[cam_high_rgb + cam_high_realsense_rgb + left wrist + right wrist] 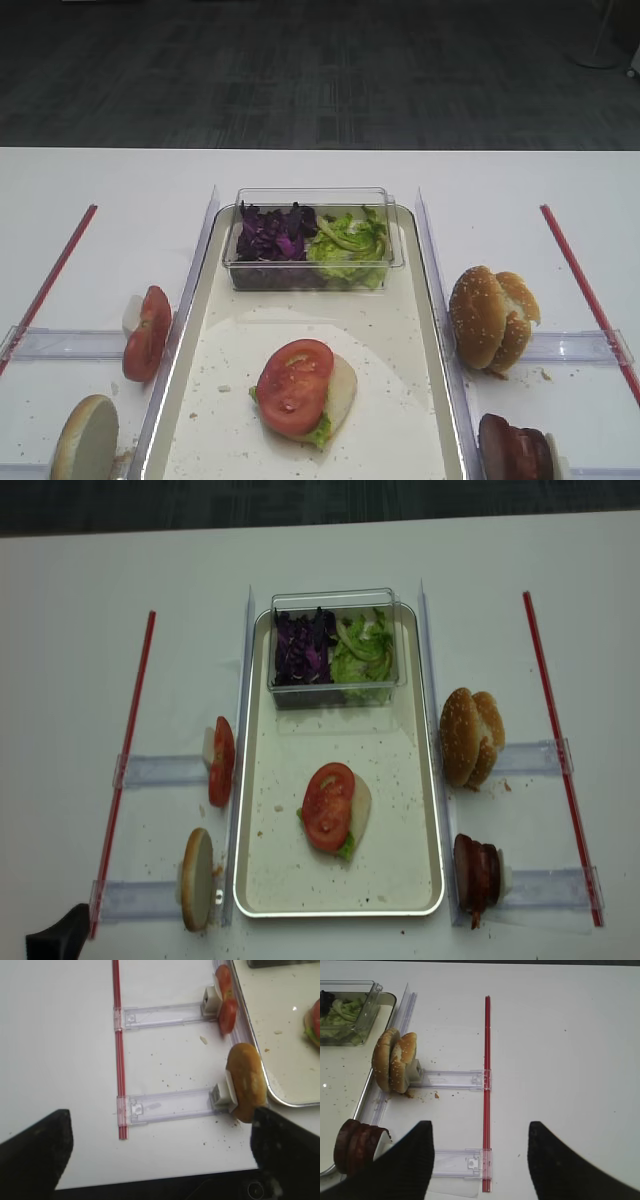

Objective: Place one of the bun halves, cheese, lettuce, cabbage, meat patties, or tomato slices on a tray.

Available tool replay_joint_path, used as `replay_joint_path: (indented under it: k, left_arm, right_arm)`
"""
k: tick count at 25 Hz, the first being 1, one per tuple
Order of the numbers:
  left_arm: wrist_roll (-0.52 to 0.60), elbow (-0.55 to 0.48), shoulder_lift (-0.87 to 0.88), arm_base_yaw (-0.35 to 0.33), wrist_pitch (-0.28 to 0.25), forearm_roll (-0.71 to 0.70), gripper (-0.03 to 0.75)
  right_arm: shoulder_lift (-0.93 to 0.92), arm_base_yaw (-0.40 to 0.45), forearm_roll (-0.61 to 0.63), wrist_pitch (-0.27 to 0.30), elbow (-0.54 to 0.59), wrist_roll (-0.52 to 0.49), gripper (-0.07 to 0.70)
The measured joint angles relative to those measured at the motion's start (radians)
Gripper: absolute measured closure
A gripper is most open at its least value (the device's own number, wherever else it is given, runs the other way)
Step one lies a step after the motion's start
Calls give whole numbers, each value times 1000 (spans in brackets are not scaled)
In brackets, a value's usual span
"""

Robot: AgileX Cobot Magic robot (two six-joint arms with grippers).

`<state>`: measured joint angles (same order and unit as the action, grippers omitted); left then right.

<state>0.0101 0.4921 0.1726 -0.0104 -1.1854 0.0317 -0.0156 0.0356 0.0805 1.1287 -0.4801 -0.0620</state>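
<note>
The silver-rimmed tray lies in the middle. On its floor sits a pale bun half with a lettuce leaf and a tomato slice on top. Left of the tray stand more tomato slices and a bun half, both on edge. To the tray's right stand sesame bun halves and meat patties. Cabbage and lettuce fill a clear box. No cheese shows. My left gripper is open over bare table beside the bun half. My right gripper is open, right of the patties.
The clear plastic box stands at the tray's far end. Clear holder rails and red strips lie on both sides of the tray. Crumbs dot the tray floor and table. The table's near edge is just below the left gripper.
</note>
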Motion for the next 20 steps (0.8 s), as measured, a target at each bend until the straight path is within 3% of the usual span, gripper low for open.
replay_joint_path:
  k: [12, 20]
  left_arm:
    - [0, 0, -175, 0, 0, 0, 55]
    - [-10, 0, -187, 0, 0, -6, 55]
  right_arm:
    - [0, 0, 0, 0, 0, 0, 186]
    - [0, 0, 0, 0, 0, 0, 186]
